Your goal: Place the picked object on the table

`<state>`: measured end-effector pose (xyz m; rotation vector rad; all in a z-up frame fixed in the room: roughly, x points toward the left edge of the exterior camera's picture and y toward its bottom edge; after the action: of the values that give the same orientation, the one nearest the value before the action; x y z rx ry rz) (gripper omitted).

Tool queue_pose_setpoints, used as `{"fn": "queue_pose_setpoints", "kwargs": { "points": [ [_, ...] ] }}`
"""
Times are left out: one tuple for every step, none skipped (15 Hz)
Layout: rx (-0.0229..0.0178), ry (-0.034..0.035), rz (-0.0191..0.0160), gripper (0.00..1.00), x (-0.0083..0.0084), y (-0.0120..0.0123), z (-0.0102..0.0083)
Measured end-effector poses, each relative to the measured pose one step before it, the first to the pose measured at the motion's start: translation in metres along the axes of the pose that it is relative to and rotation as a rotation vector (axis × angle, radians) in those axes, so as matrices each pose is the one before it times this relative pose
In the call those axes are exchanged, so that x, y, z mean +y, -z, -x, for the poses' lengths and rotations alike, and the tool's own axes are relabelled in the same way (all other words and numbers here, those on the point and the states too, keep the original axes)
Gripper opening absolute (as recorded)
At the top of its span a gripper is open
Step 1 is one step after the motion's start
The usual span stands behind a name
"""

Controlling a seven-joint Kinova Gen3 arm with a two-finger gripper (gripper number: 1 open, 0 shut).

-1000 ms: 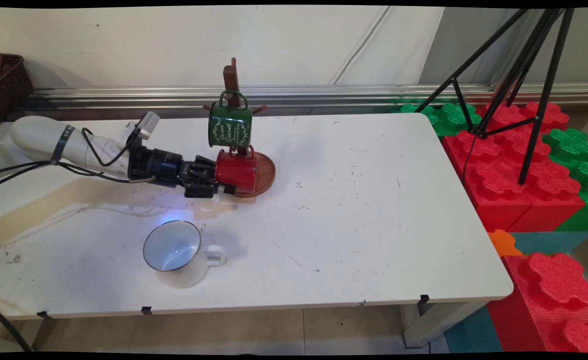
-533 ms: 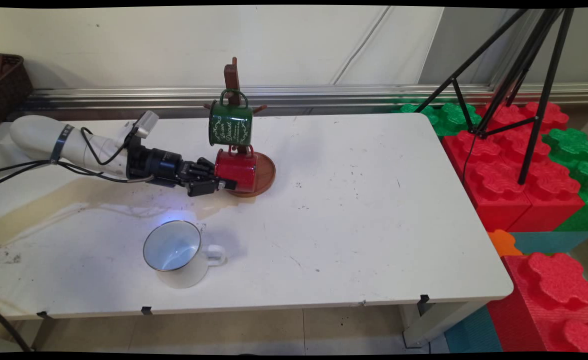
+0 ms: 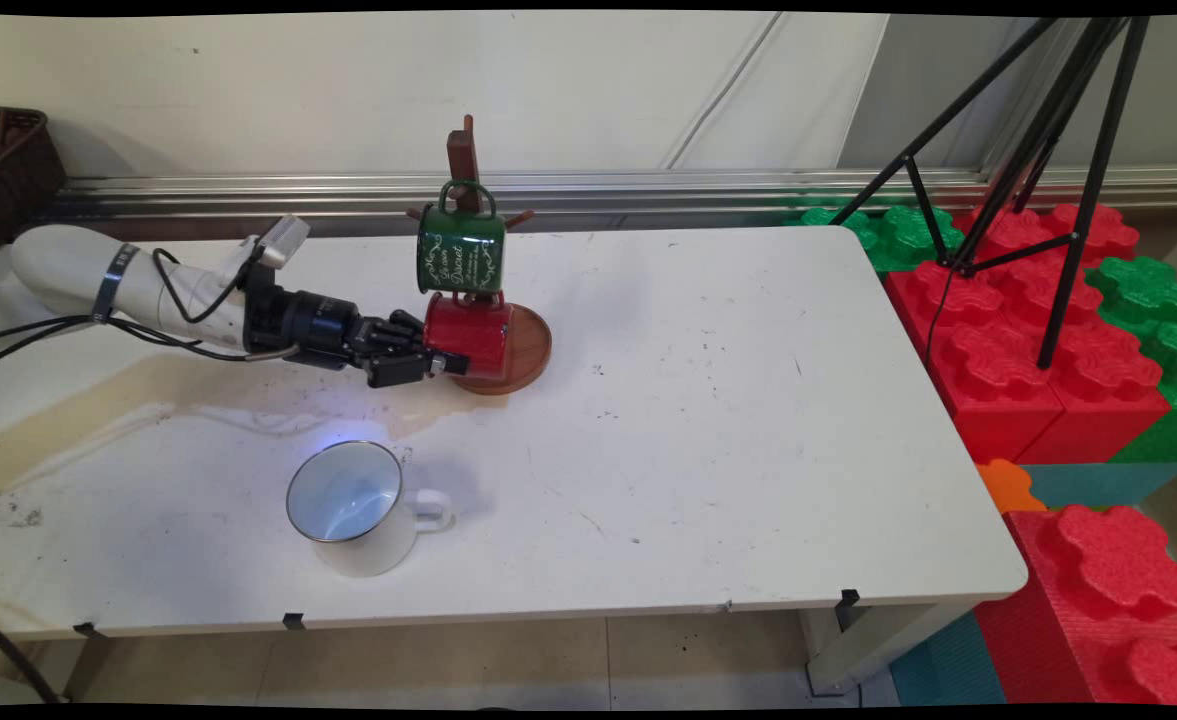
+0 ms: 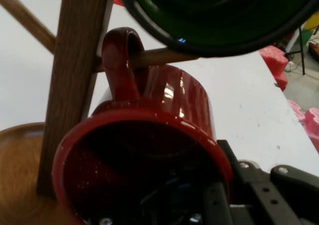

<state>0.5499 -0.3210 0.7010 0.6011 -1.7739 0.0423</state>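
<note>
A red mug [image 3: 473, 335] hangs mouth-left on the lower peg of a wooden mug tree [image 3: 462, 155], just over the tree's round base [image 3: 535, 348]. In the hand view the red mug [image 4: 164, 100] has its handle looped over the peg [image 4: 154, 58] beside the post [image 4: 75, 60]. My gripper [image 3: 443, 358] reaches in from the left and is shut on the mug's rim, one finger outside the wall and one inside; the gripper [image 4: 224, 187] shows at the bottom of the hand view. A green mug [image 3: 460, 250] hangs just above, and its mouth [image 4: 224, 15] fills the top of the hand view.
A white mug [image 3: 353, 505] stands upright near the table's front left, handle to the right. A brownish stain [image 3: 98, 400] runs along the table's left side. A dark basket [image 3: 8, 170] sits at the back left. Red and green foam blocks [image 3: 1028, 340] and a black tripod [image 3: 1058, 150] stand beyond the right edge.
My wrist has drawn slightly left and up, tilting the gripper. The red mug shifted a little left with it, still on its peg.
</note>
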Motion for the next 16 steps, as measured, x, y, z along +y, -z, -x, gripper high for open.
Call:
{"fn": "queue_pose_setpoints", "kwargs": {
  "points": [
    [0.00188,-0.00191,0.00442,0.0,0.00094,0.00101,-0.00094],
    [0.00105,-0.00201,0.00642,0.0,0.00157,0.00138,-0.00083],
    [0.00023,-0.00201,0.0077,0.0,0.0023,0.00132,-0.00055],
    [-0.00012,-0.00121,0.00648,0.0,0.00205,0.00112,-0.00039],
    [-0.00031,-0.00091,0.00752,0.0,0.00268,0.00135,-0.00023],
    [-0.00127,-0.00123,0.00818,0.0,0.00265,0.00111,-0.00023],
    [-0.0014,-0.00076,0.00694,0.0,0.00245,0.0011,-0.00002],
    [-0.00127,-0.00044,0.00454,0.0,0.00175,0.00084,0.0001],
    [-0.00162,-0.00056,0.00601,0.0,0.00234,0.00125,0.00006],
    [-0.00244,-0.00105,0.00628,0.0,0.00272,0.00168,0.0002],
    [-0.00318,-0.00083,0.00554,0.0,0.00243,0.00183,0.00034],
    [-0.00307,-0.00072,0.00416,0.0,0.00201,0.00179,0.00039],
    [-0.00226,-0.0004,0.00191,0.0,0.00124,0.0014,0.00035],
    [-0.0041,-0.00153,0.00202,0.0,0.00157,0.00226,0.00051],
    [-0.00489,-0.00188,0.00156,0.0,0.00162,0.00282,0.00057],
    [-0.00659,-0.00301,-0.00172,0.0,0.00107,0.00354,0.00075]
  ]
}}
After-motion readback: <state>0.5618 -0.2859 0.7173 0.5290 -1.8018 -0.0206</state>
